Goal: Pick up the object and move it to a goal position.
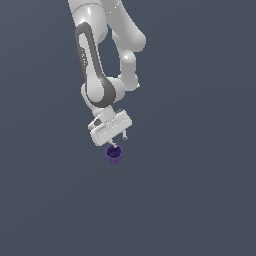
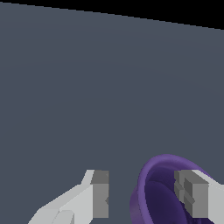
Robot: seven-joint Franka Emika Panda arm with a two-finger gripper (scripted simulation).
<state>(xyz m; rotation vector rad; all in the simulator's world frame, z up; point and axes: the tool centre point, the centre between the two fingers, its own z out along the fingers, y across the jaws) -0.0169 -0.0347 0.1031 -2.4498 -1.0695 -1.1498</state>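
Wrist view showed my pincer (image 2: 146, 197) with its fingers spread apart, clamped on nothing. One grey pad (image 2: 100, 194) stood in bare air over the slate-grey floor (image 2: 87, 87); beside it came the rim of the purple cup (image 2: 151, 183), and the other pad (image 2: 192, 197) hung over the cup's hollow. So the cup's near wall lay between my two fingers, though I could not tell whether either one touched it. In the exterior view my white arm (image 1: 95, 65) reached down from above, the pincer (image 1: 119, 142) tilted, with the cup (image 1: 114, 154) directly under its fingertips.
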